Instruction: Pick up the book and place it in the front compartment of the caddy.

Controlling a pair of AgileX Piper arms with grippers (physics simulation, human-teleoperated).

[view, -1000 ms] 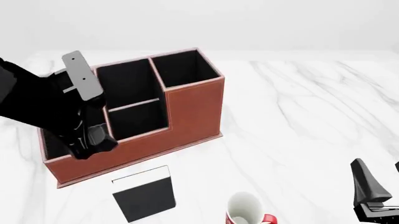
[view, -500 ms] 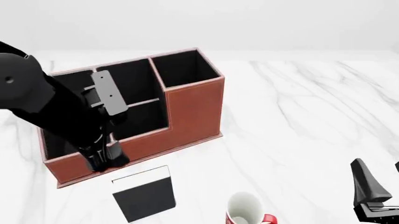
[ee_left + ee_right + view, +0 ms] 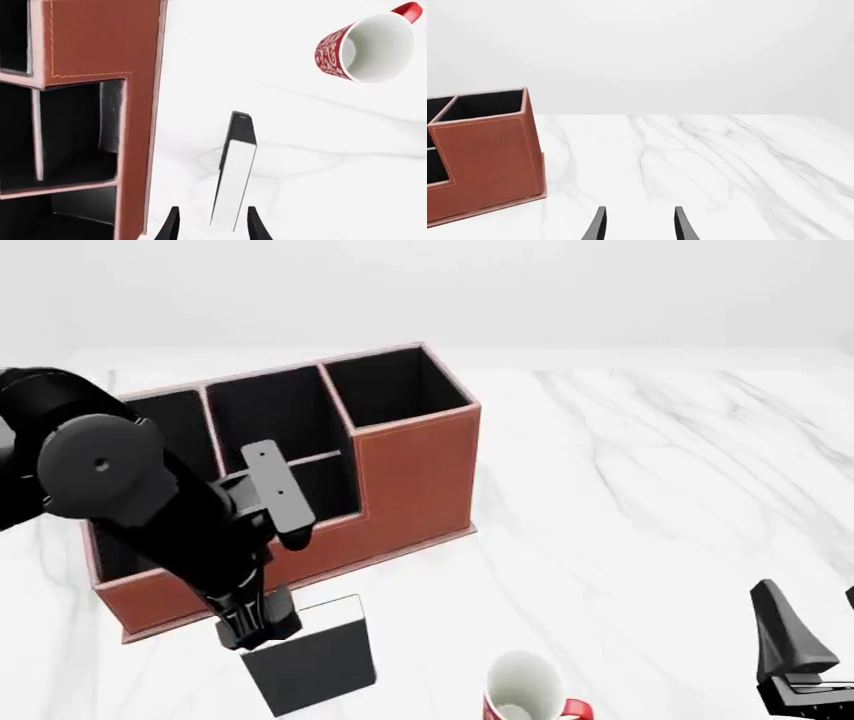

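Note:
The black book (image 3: 318,660) stands upright on the table in front of the caddy (image 3: 407,465), its white page edge facing up. In the left wrist view the book (image 3: 237,165) shows edge-on. My left gripper (image 3: 254,628) hangs over the book's corner nearest the caddy. In its own view the left gripper (image 3: 212,227) is open, a fingertip on each side of the book's near end, with gaps showing. The front compartment (image 3: 274,415) is partly hidden by my left arm. My right gripper (image 3: 814,645) is open and empty at the front right, also in its own view (image 3: 639,227).
A white-and-red mug (image 3: 525,690) stands upright to the right of the book; the left wrist view shows its open mouth (image 3: 377,47). The caddy's tall end shows in the right wrist view (image 3: 487,150) and its front wall in the left wrist view (image 3: 100,40).
My left arm has swung from over the caddy forward and down, and its gripper now straddles the book's end. The book, the mug and the right arm have not moved.

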